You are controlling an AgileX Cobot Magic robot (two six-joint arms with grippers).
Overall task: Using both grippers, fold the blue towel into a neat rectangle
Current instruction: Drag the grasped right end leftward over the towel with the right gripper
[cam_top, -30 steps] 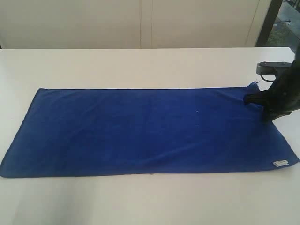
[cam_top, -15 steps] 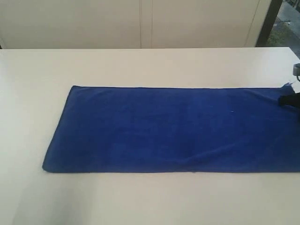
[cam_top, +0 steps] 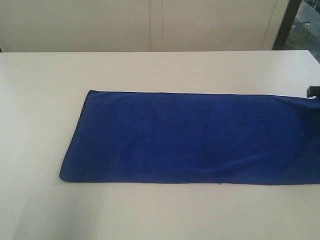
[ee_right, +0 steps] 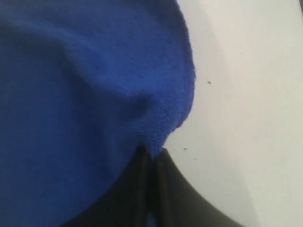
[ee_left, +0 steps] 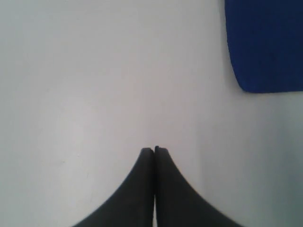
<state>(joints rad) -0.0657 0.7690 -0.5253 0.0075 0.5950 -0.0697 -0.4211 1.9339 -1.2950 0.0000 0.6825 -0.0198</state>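
The white table (cam_top: pixel 150 70) is stretching out beneath the blue towel (cam_top: pixel 190 137) and is showing bare surface on every side of it that can be seen. Pale wall panels (cam_top: pixel 150 25) are standing behind the towel's far long edge, past the table's back rim.

The blue towel is lying flat and spread out in a single long rectangle on the table, its long edges running across the exterior view. Its left short end is lying slightly slanted, with both corners there resting on the surface. Its right end is running out of that view, so the corner there cannot be told from that camera. Faint shallow ripples are showing across the cloth near its front edge.

The right gripper (ee_right: pixel 152 158) is sitting at the towel's far right corner, where only a small dark piece of it is showing in the exterior view. Its fingers are pressing together with the towel's edge caught between them, and the cloth is bunching up into a soft fold at the fingertips.

The left gripper (ee_left: pixel 155 150) is hanging over bare table, apart from the towel, with one rounded towel corner showing off to the side. Its two fingers are meeting tip to tip and are clamping nothing.

A few tiny dark specks (ee_right: pixel 209 82) are lying on the table just beside the pinched towel edge.
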